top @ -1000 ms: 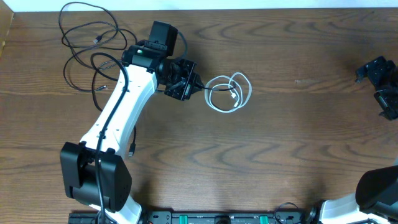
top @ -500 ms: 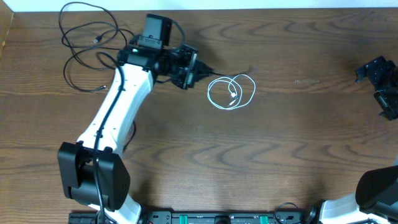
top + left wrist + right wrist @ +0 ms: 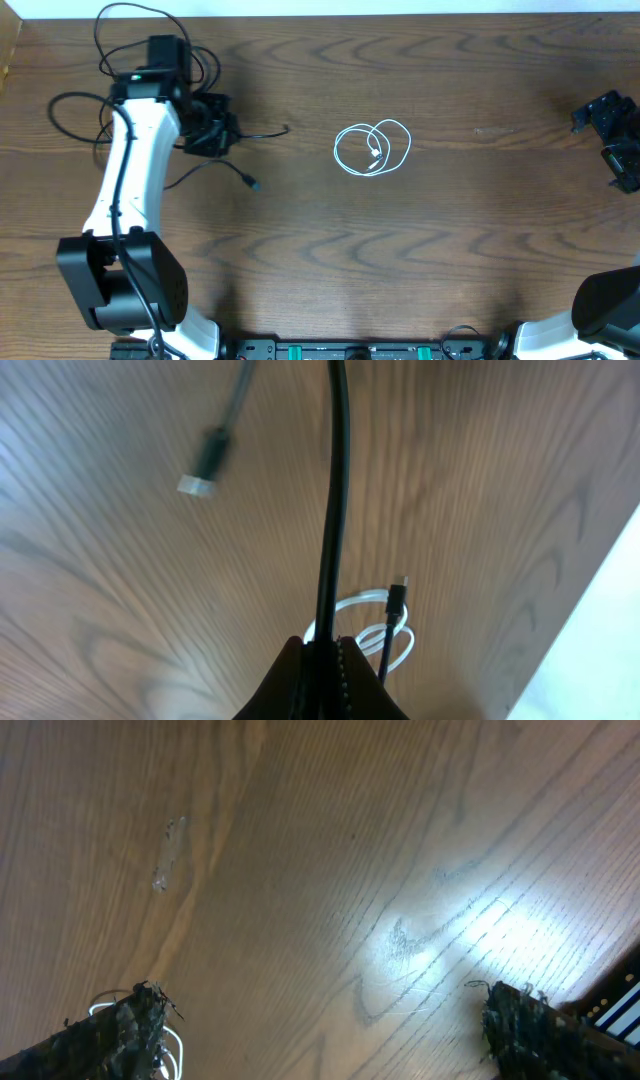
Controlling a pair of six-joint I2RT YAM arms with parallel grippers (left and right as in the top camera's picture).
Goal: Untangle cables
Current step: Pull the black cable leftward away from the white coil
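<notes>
Left arm (image 3: 140, 150): rounded white link shells on a bulky black base joint (image 3: 120, 290), a thin black harness cable (image 3: 117, 200) routed along the shells, and a small green light (image 3: 134, 77) beside the boxy black wrist camera (image 3: 165, 52). The left gripper (image 3: 230, 132) is all black, and its fingers (image 3: 288, 682) are dark wedges with finely ribbed inner edges. Right arm (image 3: 605, 305): black joint housing over a white shell at the frame corner, a black angular wrist head (image 3: 610, 135) at the far edge, and right fingers (image 3: 115, 1035) that are dark with rough, mottled surfaces.
</notes>
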